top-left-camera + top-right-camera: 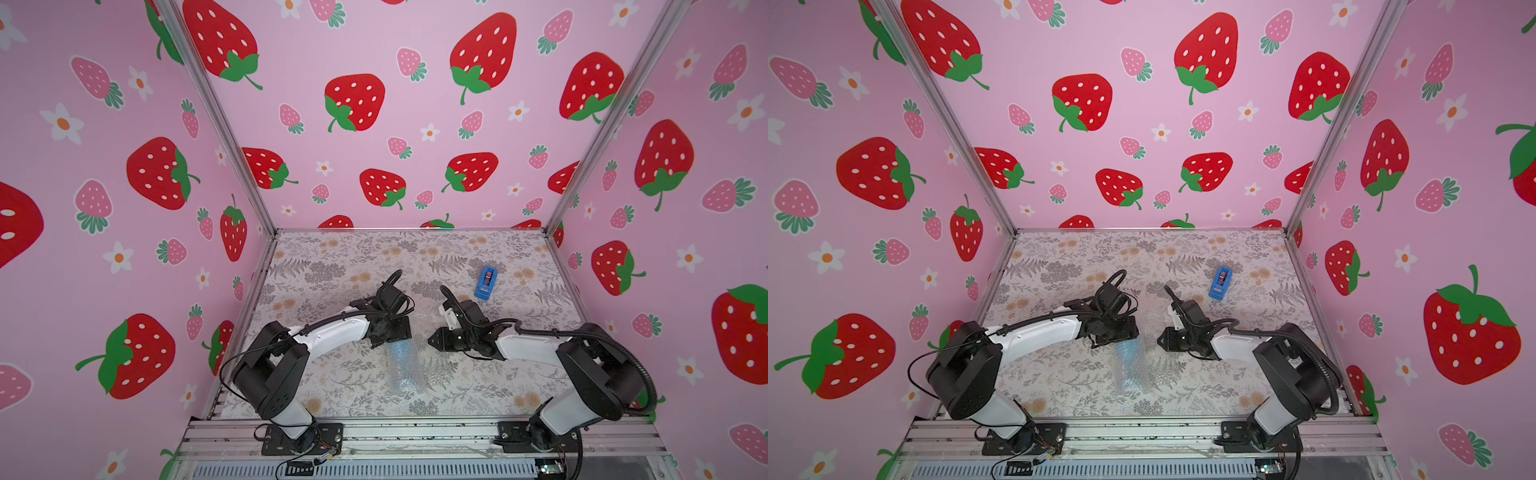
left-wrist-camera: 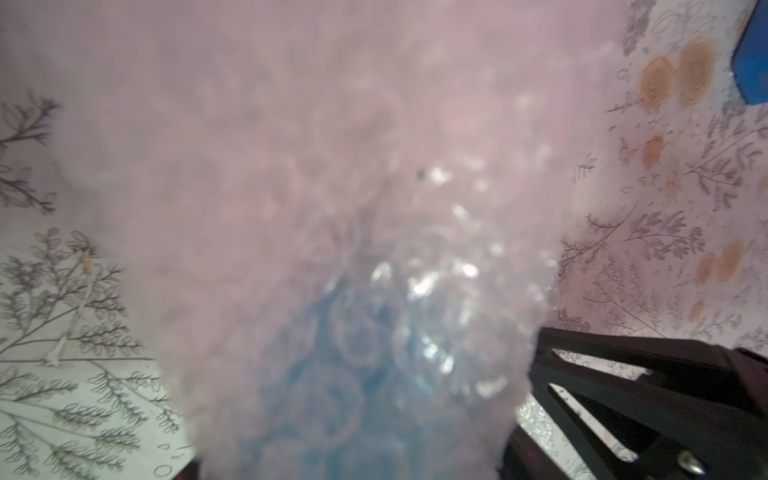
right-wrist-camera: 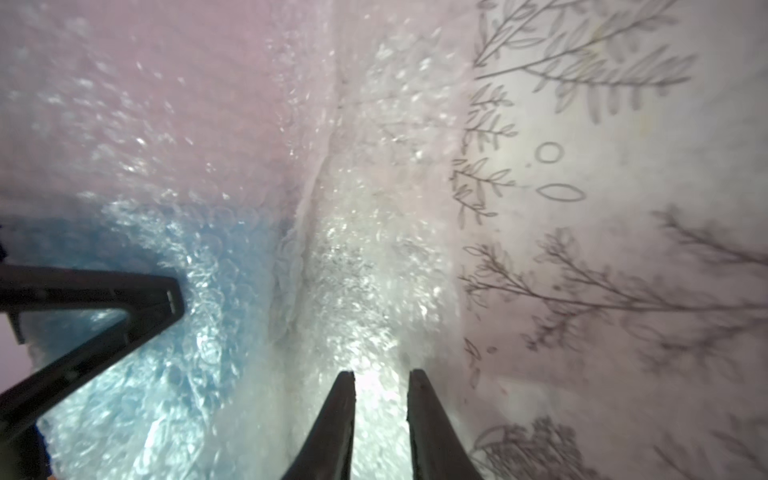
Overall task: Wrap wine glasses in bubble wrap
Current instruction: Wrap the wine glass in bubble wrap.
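Right tool [image 3: 382, 374] spread, wrist view only; left tool [image 1: 390, 337] straddles goblet [image 2: 328, 399], grip unclear.

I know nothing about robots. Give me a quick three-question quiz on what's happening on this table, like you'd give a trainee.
1. True or false: the goblet stands bare and upright on the table.
2. Where is the tape dispenser? A: in a gripper. B: on the table, apart from the bubble wrap. C: on top of the goblet.
3. Which gripper straddles the wrapped goblet?

Key: 1 false, it lies on its side, rolled in bubble wrap; 2 B; 3 the left gripper.
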`<state>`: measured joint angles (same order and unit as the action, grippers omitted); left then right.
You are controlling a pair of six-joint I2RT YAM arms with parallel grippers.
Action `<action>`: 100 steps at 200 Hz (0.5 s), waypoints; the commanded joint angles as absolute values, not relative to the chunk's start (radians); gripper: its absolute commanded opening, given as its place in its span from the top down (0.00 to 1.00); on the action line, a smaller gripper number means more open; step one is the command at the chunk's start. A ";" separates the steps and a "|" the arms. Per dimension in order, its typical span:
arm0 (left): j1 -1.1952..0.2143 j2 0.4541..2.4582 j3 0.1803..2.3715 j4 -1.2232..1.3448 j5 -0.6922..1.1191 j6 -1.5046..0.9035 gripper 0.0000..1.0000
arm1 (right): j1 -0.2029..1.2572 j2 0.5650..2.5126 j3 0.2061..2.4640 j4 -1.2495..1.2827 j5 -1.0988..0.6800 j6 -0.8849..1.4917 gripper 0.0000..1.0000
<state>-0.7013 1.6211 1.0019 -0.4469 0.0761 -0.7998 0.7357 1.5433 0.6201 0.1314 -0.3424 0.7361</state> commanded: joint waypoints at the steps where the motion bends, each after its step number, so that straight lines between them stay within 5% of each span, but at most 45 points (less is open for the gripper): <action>1: -0.715 1.667 1.052 -0.594 -0.015 -0.786 0.24 | 0.720 1.494 0.661 -0.034 -0.273 0.688 0.73; 100: -0.733 1.742 1.126 -0.604 -0.004 -0.815 0.25 | 0.717 1.574 0.675 -0.012 -0.386 0.708 0.56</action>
